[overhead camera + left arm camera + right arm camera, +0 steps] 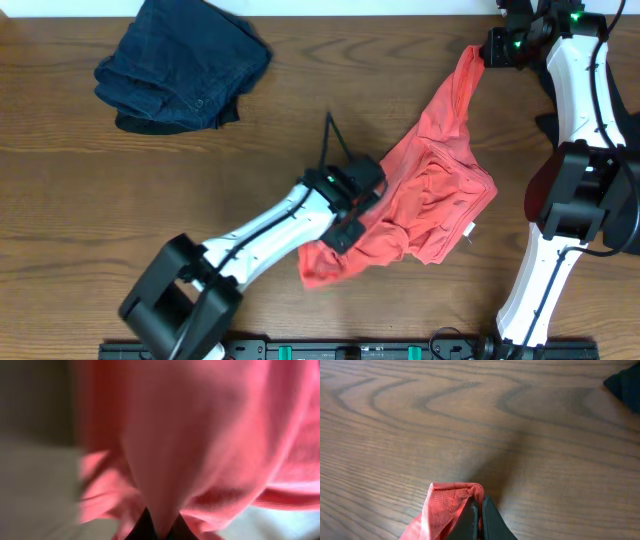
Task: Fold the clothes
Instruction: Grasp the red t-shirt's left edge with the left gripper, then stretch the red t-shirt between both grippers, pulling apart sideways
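Coral-red T-shirt (200, 435) cloth fills the left wrist view. It is blurred, with a fold running down into the dark jaws at the bottom edge. Left gripper (368, 205) sits near the left end of the shirt, jaws together and clamped on that fold as far as the blur shows. Right gripper (479, 510) has its jaws pinched tight on a hemmed edge, held well above the bench (470, 410).

Shirt location: well apart from the denim pile (185, 65), on the side toward the right arm. It is a crumpled heap, with one strip stretched out to the right gripper near the far edge. Lettering hidden.

Handling, a judgement: light, soft, limp cotton with no stiffness. It sags and bunches between grips; not fragile, unlikely to slide on the wood. A mid-body pinch probably takes several layers. Better holds look like hems, shoulder seams or sleeve edges, so it can be spread out. Folding not begun; shirt not yet flat.
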`<state>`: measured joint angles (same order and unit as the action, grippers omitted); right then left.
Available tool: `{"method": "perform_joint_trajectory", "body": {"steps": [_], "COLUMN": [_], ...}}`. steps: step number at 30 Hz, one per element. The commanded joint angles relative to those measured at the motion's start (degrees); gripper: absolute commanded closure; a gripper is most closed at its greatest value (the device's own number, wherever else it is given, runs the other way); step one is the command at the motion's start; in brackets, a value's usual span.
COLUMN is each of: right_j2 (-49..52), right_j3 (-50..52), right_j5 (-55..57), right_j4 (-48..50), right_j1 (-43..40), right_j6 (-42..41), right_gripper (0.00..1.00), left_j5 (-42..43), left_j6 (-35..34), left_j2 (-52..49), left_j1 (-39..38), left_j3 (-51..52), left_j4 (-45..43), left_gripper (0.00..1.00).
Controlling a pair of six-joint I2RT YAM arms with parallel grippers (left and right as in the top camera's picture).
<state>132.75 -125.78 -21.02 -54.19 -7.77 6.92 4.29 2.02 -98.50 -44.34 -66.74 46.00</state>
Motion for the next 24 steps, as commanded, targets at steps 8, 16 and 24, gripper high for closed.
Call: {"method": "perform_joint_trajectory", "body": {"steps": [8,16,24], "right_j2": [-0.09,-0.07,-0.09], "right_j3": [-0.44,-0.44,-0.44], "right_j5": [0.28,1.31,1.22], "right_j4": [-1.64,-2.38,-4.90], "right_j1": [-0.20,-0.20,-0.20], "right_j6": [0.63,0.90,0.90], "right_gripper": [0.99,0.99,0.99], "left_j5": [-9.97,-9.97,-12.52], "left_j6": [-2.54,-2.54,-2.64], "left_j2": [4.96,6.95,13.90], "left_j1": [10.36,13.16,13.27], "left_j3": [-2.78,-2.99,-3.02], "left_j4": [-5.86,-5.81,-4.02], "left_gripper": [0.90,0.94,0.94]}}
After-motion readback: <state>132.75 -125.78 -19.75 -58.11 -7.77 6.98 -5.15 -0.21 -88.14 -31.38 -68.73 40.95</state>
